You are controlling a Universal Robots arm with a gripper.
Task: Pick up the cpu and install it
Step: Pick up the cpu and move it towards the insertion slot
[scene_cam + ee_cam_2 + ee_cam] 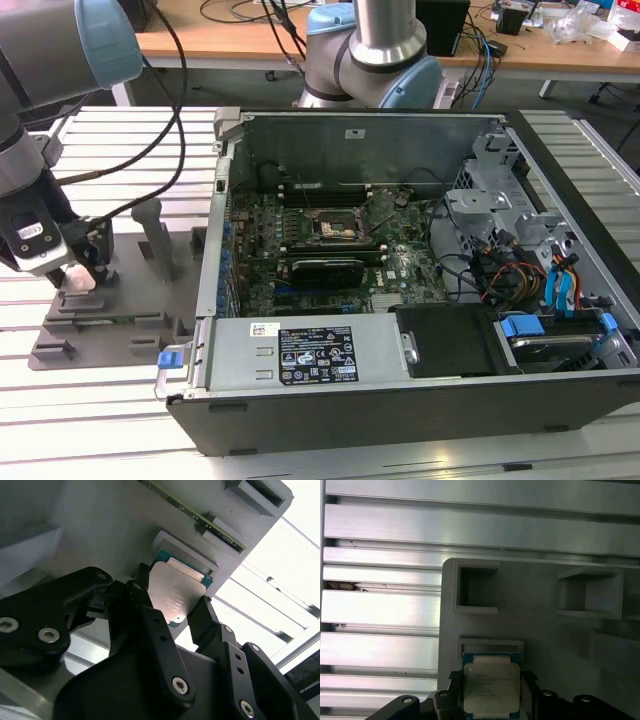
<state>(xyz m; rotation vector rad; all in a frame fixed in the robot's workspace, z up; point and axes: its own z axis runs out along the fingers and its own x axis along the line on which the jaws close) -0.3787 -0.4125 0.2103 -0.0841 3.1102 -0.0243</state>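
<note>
The cpu (pixel 177 592), a flat square chip with a silver-grey top and a green rim, lies against the grey plastic tray (pixel 100 525). My gripper (pixel 170 602) has one black finger on each side of it, and both press on its edges. In the first wrist view the cpu (pixel 491 687) sits just below a raised lip of the tray (pixel 530 595), between the fingers of my gripper (pixel 491 680). In the exterior view my gripper (pixel 80 275) is low over the tray (pixel 100 320), at that view's left. The black socket frame (pixel 335 228) lies on the motherboard inside the open computer case (pixel 400 370).
An upright post rises from the tray beside my gripper. A black cable (pixel 170 120) hangs from the arm. The case wall (pixel 212 250) stands between the tray and the motherboard. The table (pixel 60 420) is slatted aluminium. A second robot base (pixel 375 55) stands behind the case.
</note>
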